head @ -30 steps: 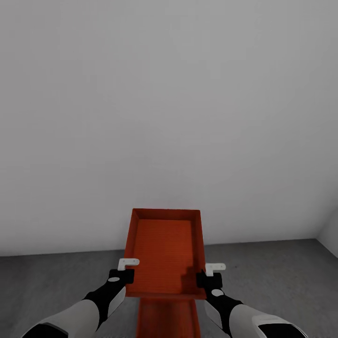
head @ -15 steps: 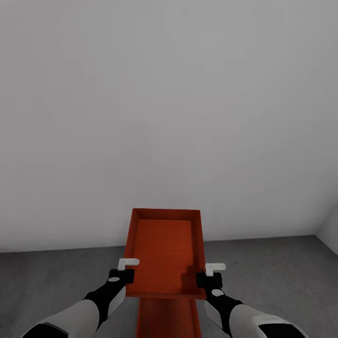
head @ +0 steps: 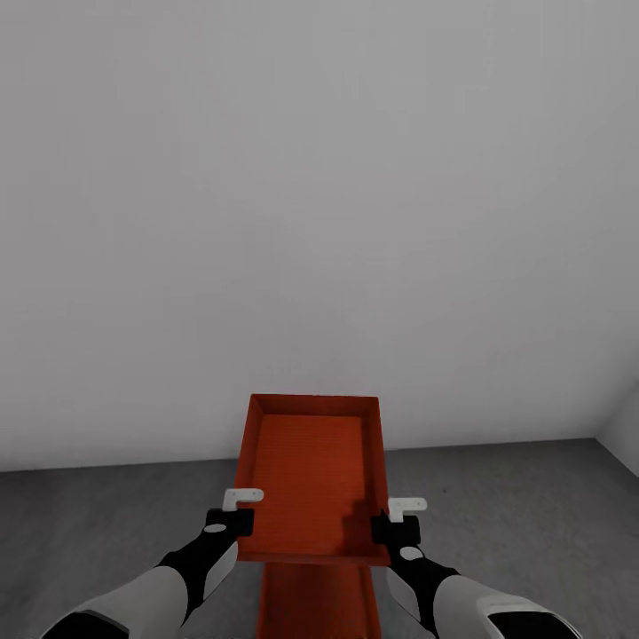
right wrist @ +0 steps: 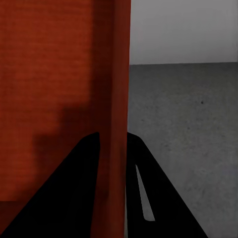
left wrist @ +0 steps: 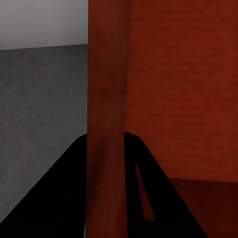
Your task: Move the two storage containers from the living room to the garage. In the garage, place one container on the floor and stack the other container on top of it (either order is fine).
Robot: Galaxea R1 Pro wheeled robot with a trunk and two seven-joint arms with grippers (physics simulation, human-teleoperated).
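I hold one red-orange storage container (head: 312, 470) level in front of me, its open side up and nothing inside. My left gripper (head: 240, 512) is shut on its left side wall (left wrist: 106, 99), and my right gripper (head: 397, 517) is shut on its right side wall (right wrist: 116, 74). Each wrist view has the wall pinched between dark fingers. Directly under the near rim is a second red-orange surface (head: 318, 603), which looks like the other container; most of it is hidden. Below lies the dark grey mottled floor (head: 106, 532).
A bare pale grey wall (head: 319, 177) stands close ahead and meets the floor just beyond the container. At the far right a second wall (head: 626, 426) forms a corner. Open floor (right wrist: 188, 124) lies on both sides of the container.
The line where wall meets floor sits slightly higher in the picture, so the camera has moved a little. Both grippers and the container keep the same hold and place.
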